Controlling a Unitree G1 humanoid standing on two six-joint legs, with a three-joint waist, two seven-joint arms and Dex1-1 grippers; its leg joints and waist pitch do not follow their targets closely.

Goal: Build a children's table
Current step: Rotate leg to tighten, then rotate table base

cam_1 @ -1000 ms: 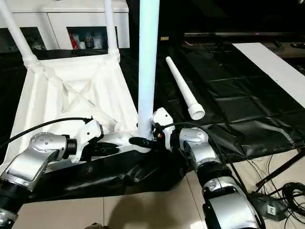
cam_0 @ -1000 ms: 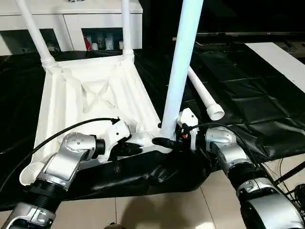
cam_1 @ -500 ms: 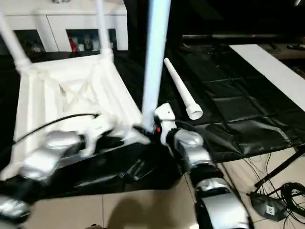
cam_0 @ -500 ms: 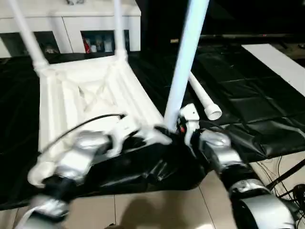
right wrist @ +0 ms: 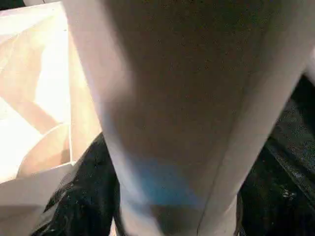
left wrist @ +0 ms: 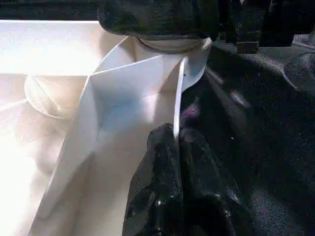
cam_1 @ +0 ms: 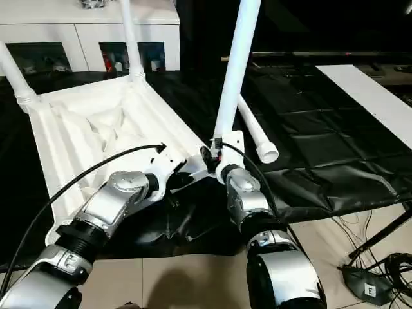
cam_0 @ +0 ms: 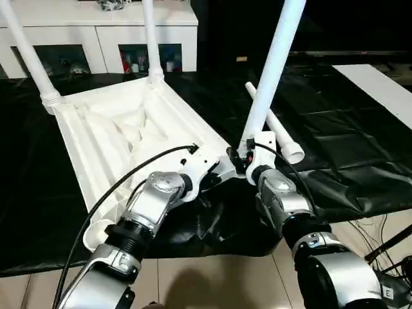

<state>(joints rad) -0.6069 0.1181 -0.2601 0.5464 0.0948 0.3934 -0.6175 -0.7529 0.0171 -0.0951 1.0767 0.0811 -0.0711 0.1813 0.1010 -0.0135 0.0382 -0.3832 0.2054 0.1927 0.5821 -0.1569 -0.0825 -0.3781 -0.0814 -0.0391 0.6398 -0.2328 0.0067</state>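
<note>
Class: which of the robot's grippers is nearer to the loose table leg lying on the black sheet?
Right. The right gripper grips the upright leg beside the loose leg; the left gripper, pinching the tabletop's rim, is farther away.

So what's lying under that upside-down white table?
A black sheet spreads under the children's table and crumples at its near corner, where both pincers work. A loose leg lies beside it. Whatever is under the sheet is hidden.

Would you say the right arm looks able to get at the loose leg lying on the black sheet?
Probably not yet: the right tool grips the standing leg, though the loose leg lies unobstructed just beyond it.
</note>
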